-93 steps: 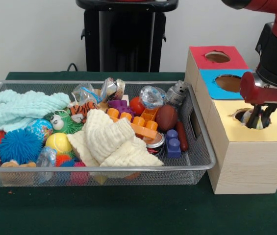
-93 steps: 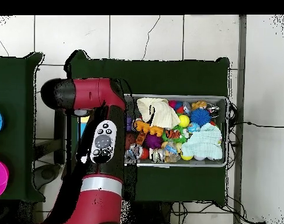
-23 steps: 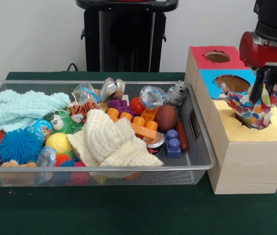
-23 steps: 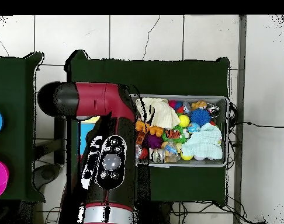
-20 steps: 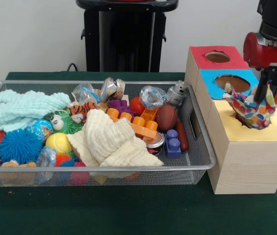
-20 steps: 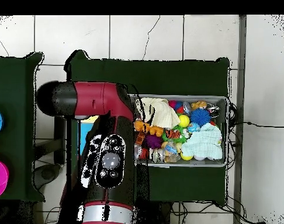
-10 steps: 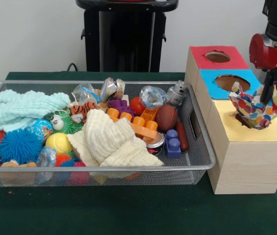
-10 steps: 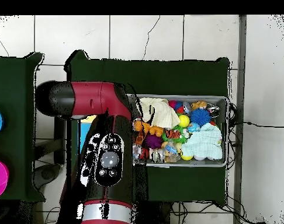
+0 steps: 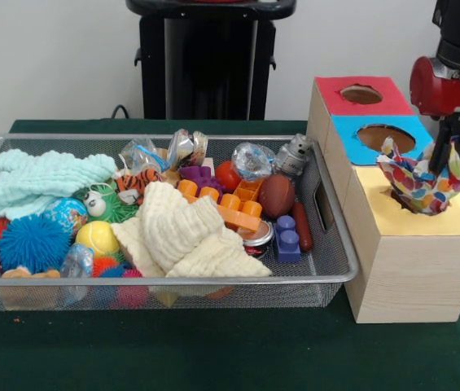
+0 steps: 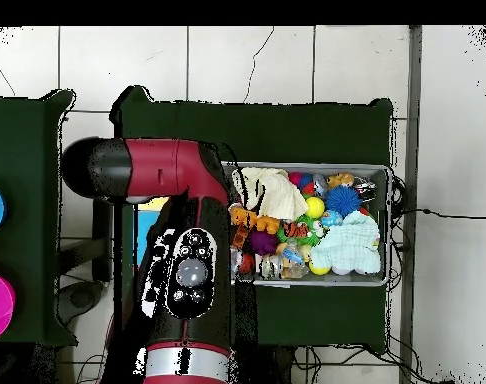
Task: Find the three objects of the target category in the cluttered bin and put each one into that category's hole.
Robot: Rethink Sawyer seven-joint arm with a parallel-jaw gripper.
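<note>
One cloth, the multicoloured patterned cloth, sat bunched in the yellow hole of the wooden box at the desk's right edge, most of it above the rim. My hand stood over it with the tips sunk in the folds; it looked to be pinching the cloth, though I could not see the tips plainly. The overhead view showed only the arm covering the box.

Risks as I judged them:
- Cloth snagged on the tips could lift back out if I raised the hand.
- Released this high, the bundle might spring open and lodge on the rim, or spill toward the blue hole.
- Pushing off-centre could jam fabric against the edge.

Two cloths remained in the wire bin: mint cloth, cream cloth.
</note>
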